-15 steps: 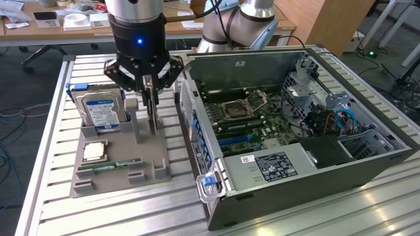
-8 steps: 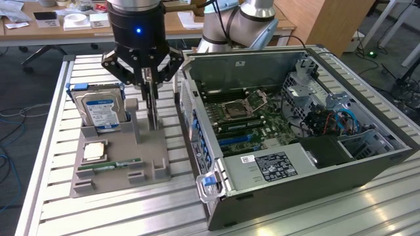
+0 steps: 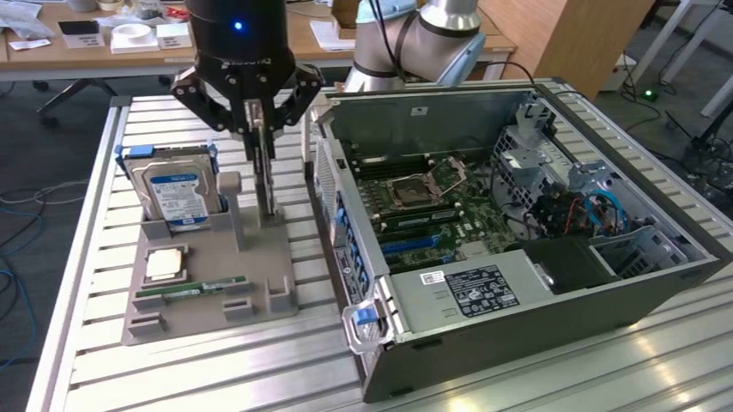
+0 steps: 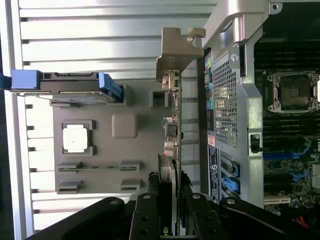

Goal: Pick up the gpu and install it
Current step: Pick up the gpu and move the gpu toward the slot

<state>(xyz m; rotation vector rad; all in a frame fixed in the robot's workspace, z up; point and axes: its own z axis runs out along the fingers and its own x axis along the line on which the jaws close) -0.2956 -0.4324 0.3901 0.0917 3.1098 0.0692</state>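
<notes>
The gpu stands on edge in a slot of the grey holder tray, on the side nearest the open computer case (its silver bracket juts out at one end). The claw pinches its upper edge, with a finger on each face. A hard drive, a processor chip and a RAM stick share the tray on the slatted bench.

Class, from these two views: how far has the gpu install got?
Done: the gripper is clamped on the gpu, which is upright at the grey holder. In hand: the gpu; whether it is lifted free is unclear. Left: it is not yet in the case, whose blue slots stand bare.
</notes>
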